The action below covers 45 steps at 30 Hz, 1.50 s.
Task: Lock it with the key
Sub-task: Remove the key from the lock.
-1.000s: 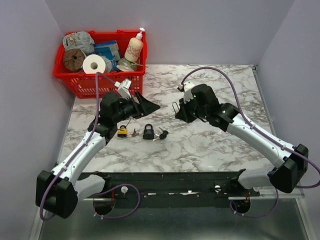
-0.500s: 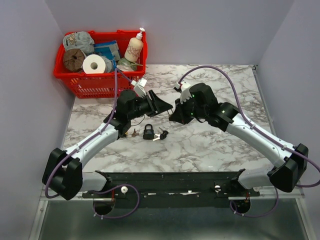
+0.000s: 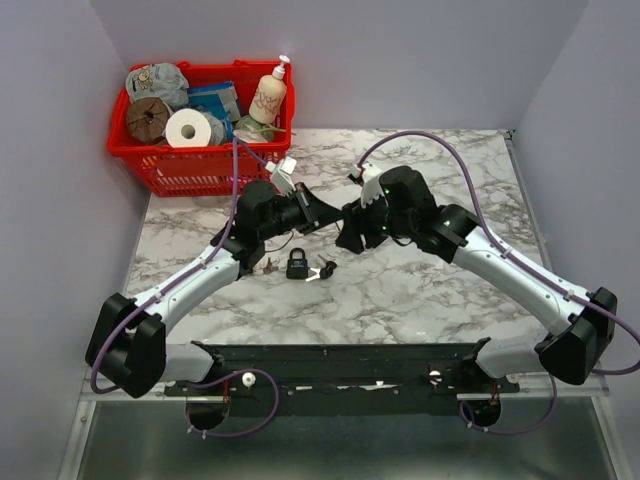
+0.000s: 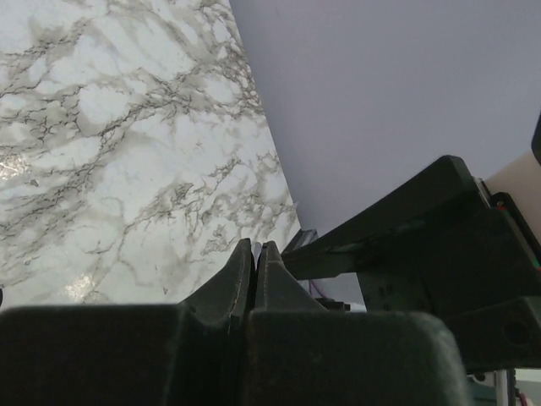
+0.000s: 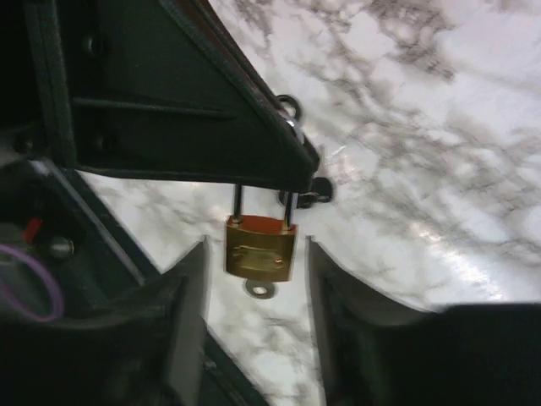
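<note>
A brass padlock (image 5: 260, 247) hangs by its shackle from my left gripper (image 3: 322, 214), which is shut on the shackle above the table's middle. In the right wrist view the left gripper's dark fingers (image 5: 245, 144) cover the top of the shackle. My right gripper (image 5: 256, 243) stands open, one finger on either side of the padlock's body, not touching it. A small silver key head (image 5: 259, 290) shows just below the padlock; I cannot tell whether it sits in the lock. In the left wrist view the left gripper (image 4: 255, 250) has its fingers pressed together.
A black padlock (image 3: 297, 265) lies on the marble table (image 3: 420, 300) under the two grippers, with black-headed keys (image 3: 325, 268) to its right and more keys (image 3: 268, 265) to its left. A red basket (image 3: 165, 170) of household items stands at the back left.
My left arm swung right to the right gripper and shut on the brass padlock's shackle. My right gripper, which held the padlock, has opened.
</note>
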Motion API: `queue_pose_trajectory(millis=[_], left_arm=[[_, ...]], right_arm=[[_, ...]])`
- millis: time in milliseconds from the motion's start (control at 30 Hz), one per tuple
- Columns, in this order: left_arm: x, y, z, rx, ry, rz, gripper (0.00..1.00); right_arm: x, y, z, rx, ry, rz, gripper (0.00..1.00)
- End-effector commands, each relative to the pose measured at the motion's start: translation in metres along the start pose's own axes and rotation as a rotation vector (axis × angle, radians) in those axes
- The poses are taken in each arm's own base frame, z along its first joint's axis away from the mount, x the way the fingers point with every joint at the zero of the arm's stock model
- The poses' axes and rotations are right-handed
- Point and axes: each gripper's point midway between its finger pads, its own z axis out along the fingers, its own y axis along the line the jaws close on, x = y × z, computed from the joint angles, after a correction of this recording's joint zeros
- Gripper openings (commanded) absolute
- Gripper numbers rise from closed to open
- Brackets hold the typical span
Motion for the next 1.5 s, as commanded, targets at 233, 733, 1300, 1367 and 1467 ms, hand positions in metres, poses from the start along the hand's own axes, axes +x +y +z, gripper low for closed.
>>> queue_pose_trajectory(millis=[233,733,1300,1367,1467], left_arm=[[-0.024,-0.059,-0.026,0.243,-0.014,0.064,0.00],[-0.019,-0.123,-0.068,0.580,0.049,0.203,0.00],[-0.024,-0.125,-0.064,0.566,0.030,0.143,0.00],[-0.024,-0.125,-0.064,0.565,0.029,0.137,0.00],[-0.024,-0.124,-0.062,0.560,0.028,0.131,0.00]], right_arm=[[0.015,0.039,-0.038,-0.408,0.014,-0.010,0.91],[-0.016,0.064,-0.099,-0.795,-0.189,0.098,0.54],[-0.035,0.061,-0.085,-0.821,-0.235,0.256,0.43],[-0.036,0.061,-0.085,-0.827,-0.234,0.262,0.43],[-0.036,0.061,-0.084,-0.828,-0.233,0.260,0.41]])
